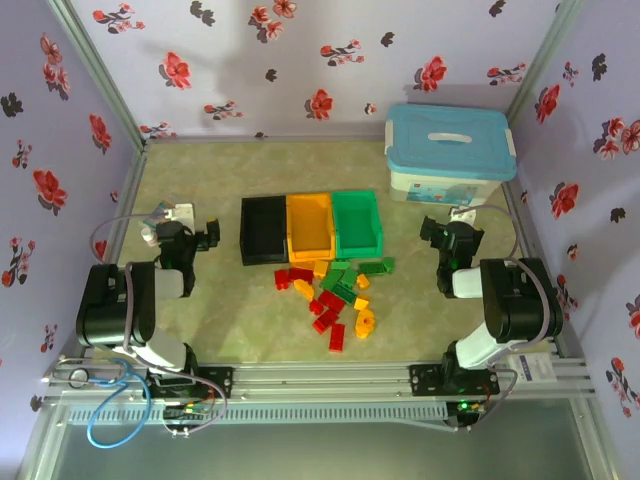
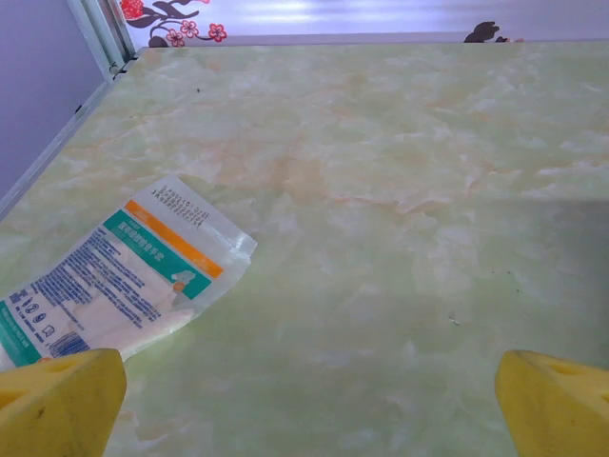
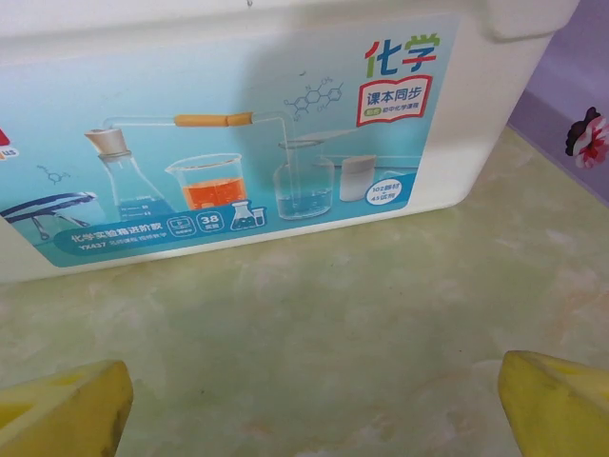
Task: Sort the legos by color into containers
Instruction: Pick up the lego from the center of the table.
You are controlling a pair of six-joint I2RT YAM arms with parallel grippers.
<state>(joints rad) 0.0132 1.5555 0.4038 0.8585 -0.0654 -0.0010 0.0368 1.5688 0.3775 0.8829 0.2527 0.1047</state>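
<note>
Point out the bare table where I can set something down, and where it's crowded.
Free: the strip between the back wall and the three bins, left of the white box; the patches between the lego pile and the left arm, and the right arm. Crowded: right in front of the bins, where the bricks lie close together.

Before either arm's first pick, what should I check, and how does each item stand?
1. Left gripper open, empty: ok.
2. Right gripper open, empty: ok.
3. Black plastic bin, orange-yellow bin, green bin upright, side by side: ok.
4. Small red, green and yellow-orange studded bricks loose on the table before the bins: ok.
5. Grippers aimed at bricks: not ok; left faces a printed plastic packet, right the white box with light-blue lid.
6. Bricks joined together: cannot tell.
</note>
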